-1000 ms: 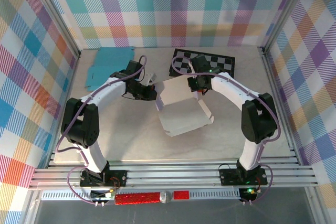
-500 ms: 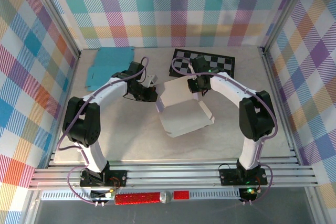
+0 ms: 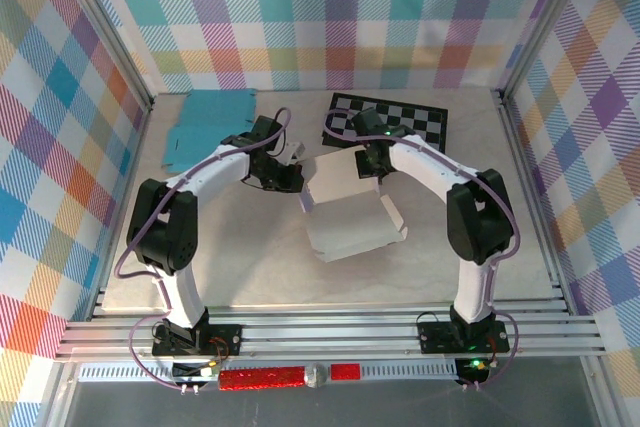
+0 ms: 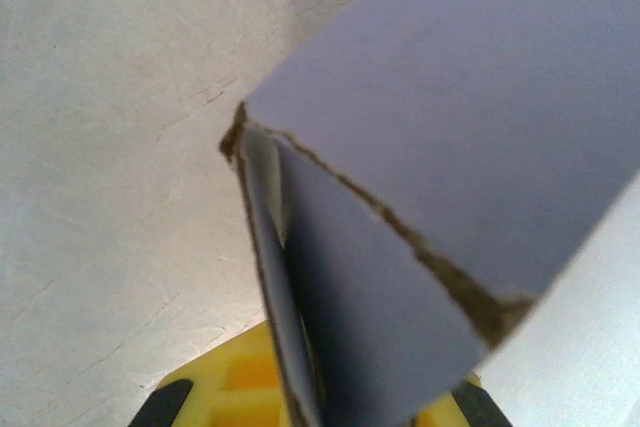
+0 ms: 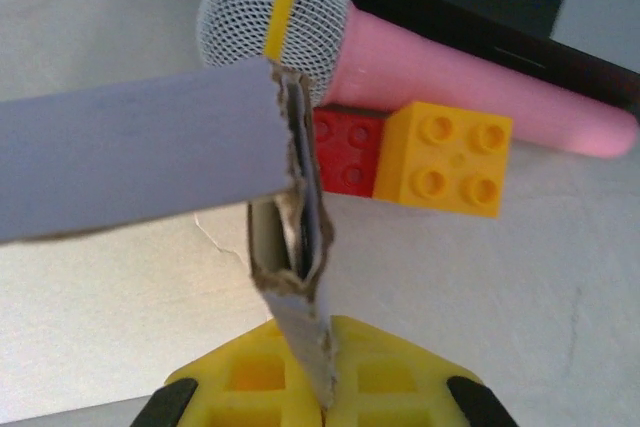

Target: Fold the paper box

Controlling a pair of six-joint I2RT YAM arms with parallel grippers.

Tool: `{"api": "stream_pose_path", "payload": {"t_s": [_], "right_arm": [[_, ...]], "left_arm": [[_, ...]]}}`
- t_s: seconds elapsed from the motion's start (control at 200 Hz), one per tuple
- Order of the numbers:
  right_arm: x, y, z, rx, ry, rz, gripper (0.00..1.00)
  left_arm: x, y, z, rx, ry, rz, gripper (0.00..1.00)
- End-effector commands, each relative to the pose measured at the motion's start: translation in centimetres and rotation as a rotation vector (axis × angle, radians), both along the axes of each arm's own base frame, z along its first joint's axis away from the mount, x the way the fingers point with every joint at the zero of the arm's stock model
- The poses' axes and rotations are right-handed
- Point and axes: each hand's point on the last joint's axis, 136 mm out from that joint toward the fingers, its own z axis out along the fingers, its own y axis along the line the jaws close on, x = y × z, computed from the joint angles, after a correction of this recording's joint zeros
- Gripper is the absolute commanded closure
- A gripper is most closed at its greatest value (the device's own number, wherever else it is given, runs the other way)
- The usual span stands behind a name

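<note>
The white paper box (image 3: 345, 212) lies half-folded in the middle of the table, its walls partly raised. My left gripper (image 3: 293, 175) is at the box's back-left corner. In the left wrist view my left gripper (image 4: 310, 402) is shut on a doubled side wall of the box (image 4: 470, 117). My right gripper (image 3: 372, 162) is at the box's back-right corner. In the right wrist view my right gripper (image 5: 325, 387) is shut on the torn-edged folded wall of the box (image 5: 130, 167), pinched between the yellow fingers (image 5: 250, 377).
A flat blue cardboard sheet (image 3: 210, 122) lies at the back left. A black-and-white checkered mat (image 3: 400, 122) lies at the back. Just beyond the right gripper lie a pink microphone (image 5: 420, 57), a red brick (image 5: 345, 152) and a yellow brick (image 5: 450, 157).
My right gripper has closed onto the box's back-right wall. Both grippers and the box's back edge have barely moved.
</note>
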Motion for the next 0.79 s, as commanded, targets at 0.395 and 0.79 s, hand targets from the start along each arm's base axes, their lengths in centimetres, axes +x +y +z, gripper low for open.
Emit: {"api": "stream_pose_path", "payload": {"t_s": [0.395,0.79], "right_arm": [[-2.9,-2.3,0.1,-0.285,0.021,-0.262,1.0],[-3.5,-0.5,-1.4,-0.186,0.075,-0.196,1.0]], "left_arm": [[0.4,1.2,-1.7,0.126,0.07,0.108,1.0],[0.4,1.2,-3.8,0.136,0.098,0.181,0.89]]}}
